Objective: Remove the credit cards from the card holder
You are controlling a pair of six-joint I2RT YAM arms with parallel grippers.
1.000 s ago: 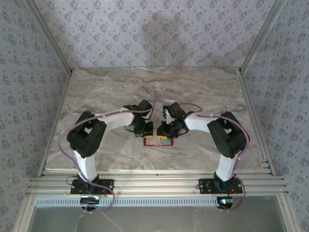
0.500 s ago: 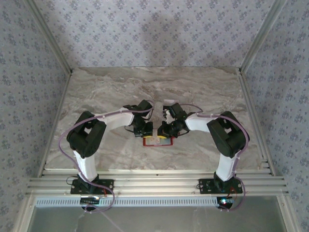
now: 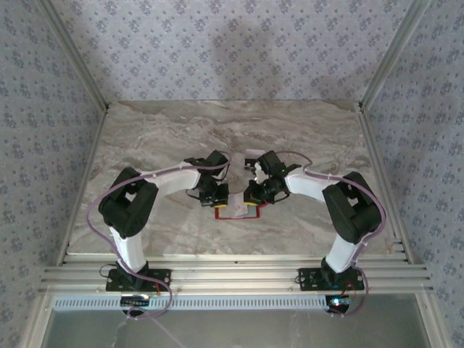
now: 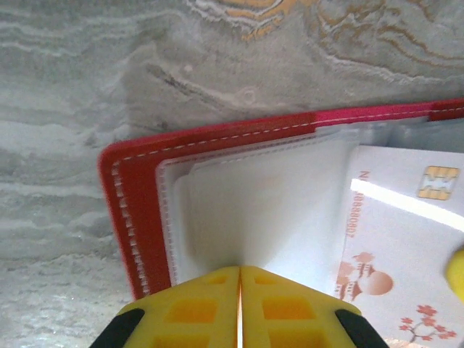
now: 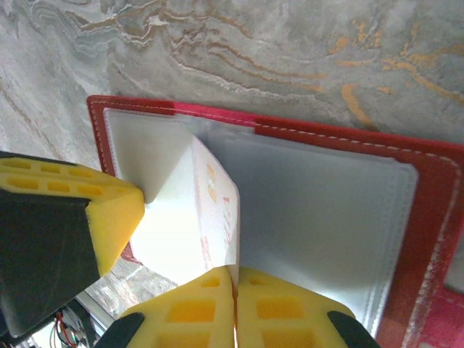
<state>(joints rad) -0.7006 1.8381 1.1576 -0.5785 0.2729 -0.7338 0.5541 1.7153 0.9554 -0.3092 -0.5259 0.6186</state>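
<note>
Grey-veined marble tabletop (image 3: 181,130), floral-papered walls (image 3: 232,43)

Your table (image 3: 167,138) is a grey marble-patterned slab with pale veins and rust-orange streaks. The red card holder lies directly on it, opened flat with its inner side up. Marble shows on every side of the card holder. The aluminium rail (image 3: 232,272) runs nearer you, well apart from it.
</note>
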